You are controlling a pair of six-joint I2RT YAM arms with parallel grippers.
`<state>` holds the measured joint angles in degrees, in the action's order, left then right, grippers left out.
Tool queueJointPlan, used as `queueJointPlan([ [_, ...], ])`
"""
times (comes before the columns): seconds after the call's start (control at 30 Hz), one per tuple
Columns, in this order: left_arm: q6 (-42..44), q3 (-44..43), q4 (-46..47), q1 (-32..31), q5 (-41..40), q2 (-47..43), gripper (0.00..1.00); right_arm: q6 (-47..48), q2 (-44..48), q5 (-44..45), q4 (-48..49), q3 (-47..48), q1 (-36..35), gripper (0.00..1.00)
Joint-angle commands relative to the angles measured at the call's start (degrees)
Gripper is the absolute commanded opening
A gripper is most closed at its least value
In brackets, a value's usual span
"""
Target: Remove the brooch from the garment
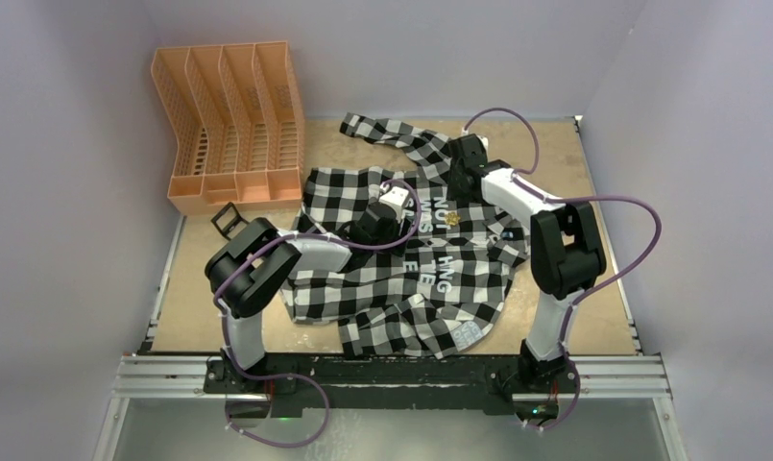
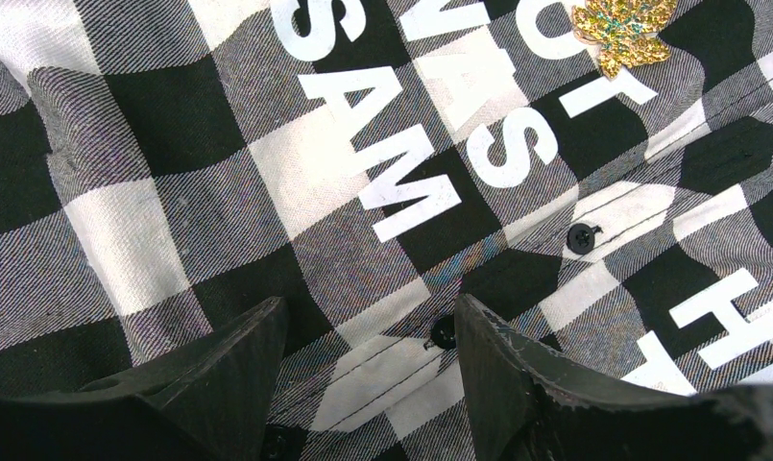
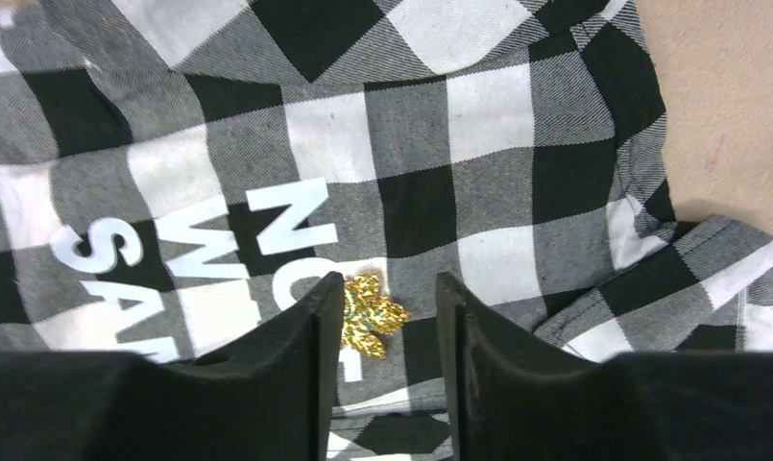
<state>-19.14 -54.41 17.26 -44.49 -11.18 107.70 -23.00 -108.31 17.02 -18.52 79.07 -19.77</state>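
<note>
The brooch (image 3: 368,314), a gold, glittery, leaf- or flower-shaped pin, sits on the chest of the garment (image 3: 411,125) among the white lettering, just beside the letters "NOT". In the right wrist view it lies between the two black fingers of the right gripper (image 3: 387,283), which are apart. The left-hand finger hides its edge, and whether either finger touches it cannot be told. In the left wrist view the brooch is cut off by the top edge of the frame, and green flecks show on the gold.

The left gripper (image 2: 368,307) hovers lower on the shirt front, its fingers spread wide over the button placket. One black button (image 2: 443,332) shows between them and another button (image 2: 581,237) lies off to the right.

Of the printing, "SAM" reads whole. "WAS" above it loses part of its first letter at the frame edge, and further letters are folded or cropped.

From above, the shirt lies crumpled on the tan table (image 1: 574,163), one sleeve stretched toward the far wall. A small pale label (image 1: 469,333) near the hem is too small to read. A peach file rack (image 1: 233,125) stands at the far left.
</note>
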Motion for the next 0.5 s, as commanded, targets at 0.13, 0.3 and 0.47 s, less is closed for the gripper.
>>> queueJointPlan([
  [0.13,-1.74,1.51,-3.12,0.08,0.76,-1.64,0.63,-0.42,1.26,0.92,-4.6,-1.34,-2.18,0.66],
  [0.3,-1.52,1.71,-2.97,0.08,0.9,-2.04,0.63,-1.74,-1.5,2.76,-6.68,-0.27,-2.72,0.66],
  [0.47,-1.52,1.77,-2.78,0.08,0.85,-2.22,0.63,-1.85,-3.22,2.93,-8.06,1.32,-3.91,0.65],
])
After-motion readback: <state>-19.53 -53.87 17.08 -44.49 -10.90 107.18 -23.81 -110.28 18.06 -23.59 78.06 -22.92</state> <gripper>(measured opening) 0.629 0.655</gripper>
